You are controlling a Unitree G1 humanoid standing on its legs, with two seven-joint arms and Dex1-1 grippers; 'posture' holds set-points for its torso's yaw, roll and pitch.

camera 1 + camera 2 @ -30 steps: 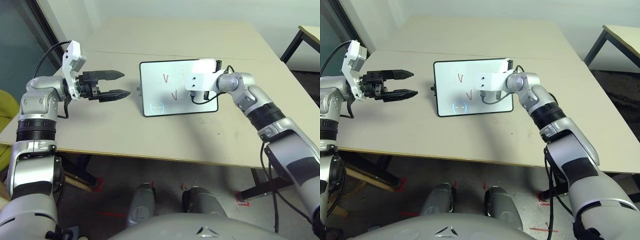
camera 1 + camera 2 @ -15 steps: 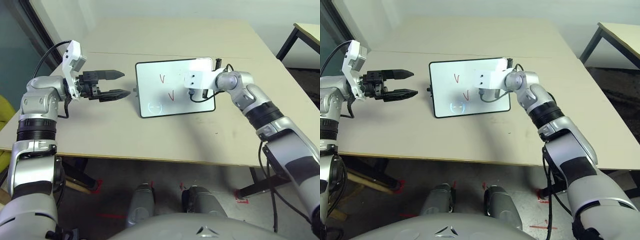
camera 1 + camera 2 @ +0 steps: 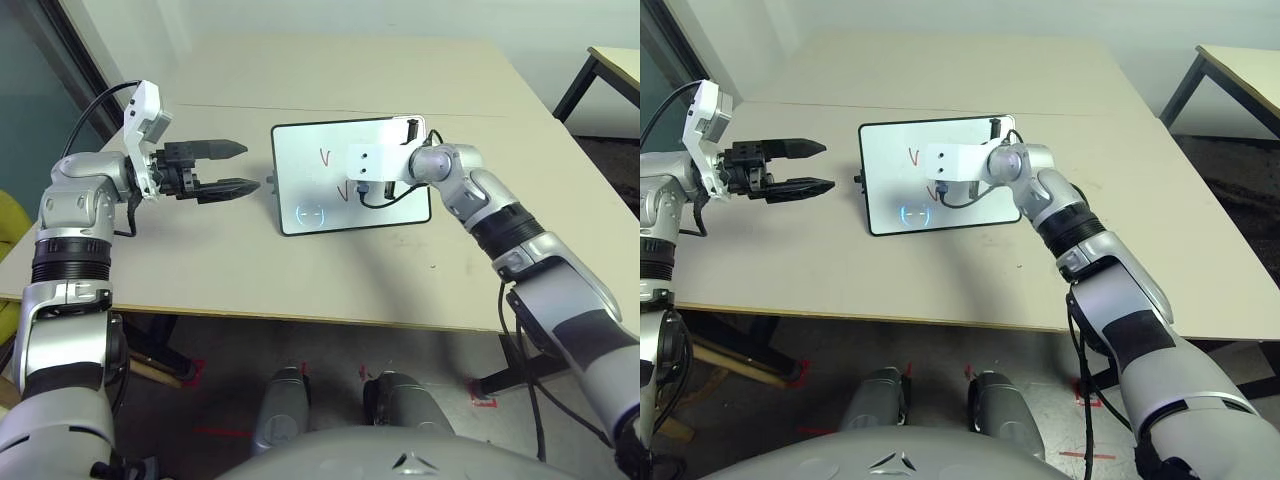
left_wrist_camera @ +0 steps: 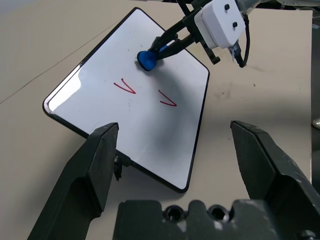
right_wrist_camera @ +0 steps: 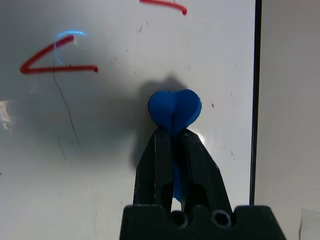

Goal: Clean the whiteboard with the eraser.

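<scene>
- The eraser (image 5: 174, 111) is a small bright blue block, squeezed so that its free end bulges into two lobes, and that end is pressed against the white face of the whiteboard (image 3: 310, 190).
- The right gripper (image 5: 174, 142) has its two black fingers clamped tight on the eraser — they sit almost together, with only a strip of blue showing between them.
- Seen from the left wrist, the eraser (image 4: 147, 61) touches the board not far from its middle, a little apart from two red marks (image 4: 125, 87), each shaped like a bent arrowhead.
- In the head view those red marks (image 3: 325, 156) sit around the middle of the board, just to the left of the right arm's white wrist module (image 3: 375, 163), which hangs over the board's right half.
- A faint round light reflection shows near the board's front left corner.
- The board stands tilted on a pale beige table (image 3: 230, 260), roughly in the middle of it, with its thin black frame and rounded corners in plain sight.
- The left gripper (image 3: 238, 168) hovers above the table just off the board's left edge, pointing towards it — its fingers stand apart with nothing between them, and its lower fingertip is close to the frame; I can't tell whether it touches.
- A second table (image 3: 610, 75) stands off at the far right of the room.
</scene>
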